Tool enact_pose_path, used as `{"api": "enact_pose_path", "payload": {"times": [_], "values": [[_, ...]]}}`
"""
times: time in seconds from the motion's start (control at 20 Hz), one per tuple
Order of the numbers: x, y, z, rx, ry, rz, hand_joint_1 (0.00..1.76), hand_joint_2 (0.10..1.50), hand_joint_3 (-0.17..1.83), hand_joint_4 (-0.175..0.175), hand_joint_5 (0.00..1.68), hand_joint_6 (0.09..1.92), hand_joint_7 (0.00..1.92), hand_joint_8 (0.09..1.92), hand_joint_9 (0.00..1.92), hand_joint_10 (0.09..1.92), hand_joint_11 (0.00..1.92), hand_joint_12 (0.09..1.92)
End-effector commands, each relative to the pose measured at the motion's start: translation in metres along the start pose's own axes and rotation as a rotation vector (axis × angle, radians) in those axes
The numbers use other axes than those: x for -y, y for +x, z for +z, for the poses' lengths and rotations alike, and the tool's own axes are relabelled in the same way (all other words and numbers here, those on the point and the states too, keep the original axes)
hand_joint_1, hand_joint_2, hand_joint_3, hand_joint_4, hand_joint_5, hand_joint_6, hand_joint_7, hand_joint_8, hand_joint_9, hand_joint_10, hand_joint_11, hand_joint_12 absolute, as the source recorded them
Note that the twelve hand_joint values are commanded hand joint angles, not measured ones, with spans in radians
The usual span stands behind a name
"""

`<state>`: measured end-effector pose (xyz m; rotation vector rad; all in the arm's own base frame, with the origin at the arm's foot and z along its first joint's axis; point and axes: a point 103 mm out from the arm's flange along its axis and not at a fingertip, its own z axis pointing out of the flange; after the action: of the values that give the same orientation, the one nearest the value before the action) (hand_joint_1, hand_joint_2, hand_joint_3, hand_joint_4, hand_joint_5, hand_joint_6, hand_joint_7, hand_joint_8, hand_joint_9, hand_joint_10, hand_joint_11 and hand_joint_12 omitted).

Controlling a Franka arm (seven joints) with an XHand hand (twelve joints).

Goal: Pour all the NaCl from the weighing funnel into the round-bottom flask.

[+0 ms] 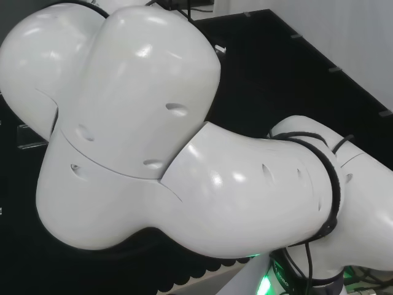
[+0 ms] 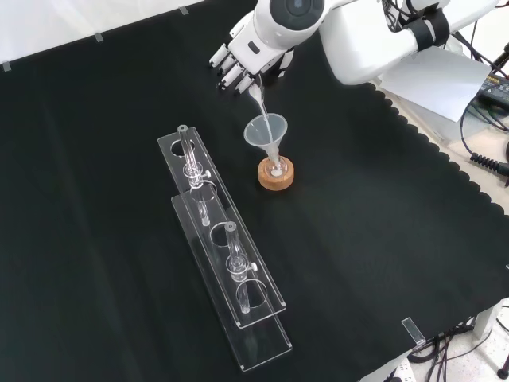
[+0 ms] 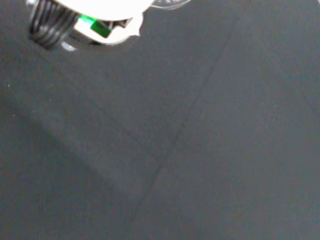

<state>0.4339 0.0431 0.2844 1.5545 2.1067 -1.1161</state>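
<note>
The black-cloth tabletop [image 2: 95,239] was the largest thing in the front view, its scalloped edge running down the right side. In the head view the arm's white links [image 1: 135,123] stood large before the camera and hid the working area. In the front view one link with a round grey cap [image 2: 298,9] stood at the top, just above the hand.

Left of centre in the front view lay one long clear plastic rack with two tiers, slanting from upper left to lower right. Its top plate had round holes and carried two upright glass pieces: one near the upper end [image 2: 188,155], one lower down [image 2: 235,251]. They stood near the flask's left but apart from it. A small clear plastic tab [image 2: 412,330] lay near the lower right edge of the cloth.

The round-bottom flask [image 2: 276,169] sat in a cork ring stand [image 2: 276,175], with a clear conical funnel [image 2: 265,131] set in its neck. Something white showed at the flask's bottom.

The hand [image 2: 242,56] hovered above and slightly left of the funnel. Its fingers [image 2: 231,76] were curled downward round the upper end of the weighing funnel [image 2: 256,94], a slim clear piece slanting down from the fingers, with its lower tip at the conical funnel's rim. Whether any salt remained in it could not be told.

In the wrist view, black cloth lay below a blurred white part of the hand [image 3: 107,10].
</note>
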Motion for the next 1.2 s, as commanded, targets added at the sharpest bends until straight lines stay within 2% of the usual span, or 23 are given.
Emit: {"api": "enact_pose_path", "payload": {"times": [0.05,0.45,0.6,0.75,1.2], "values": [[0.002,-0.001,-0.002,0.048,-0.002,-0.002,1.10,0.68,0.67,0.175,1.19,0.82,0.53,0.67,0.96,0.47,0.66,1.20],[0.002,0.002,-0.004,0.089,0.003,-0.004,1.10,0.68,0.67,0.175,1.20,0.82,0.53,0.67,0.96,0.47,0.66,1.20],[0.001,0.006,-0.008,0.137,0.021,-0.002,1.10,0.68,0.67,0.175,1.20,0.81,0.53,0.67,0.96,0.47,0.66,1.20],[0.001,0.008,-0.012,0.139,0.006,-0.010,1.10,0.68,0.67,0.175,1.20,0.81,0.53,0.67,0.96,0.47,0.66,1.20],[0.000,0.009,-0.012,0.162,0.017,-0.011,1.10,0.68,0.66,0.175,1.20,0.81,0.53,0.67,0.96,0.47,0.66,1.20]]}}
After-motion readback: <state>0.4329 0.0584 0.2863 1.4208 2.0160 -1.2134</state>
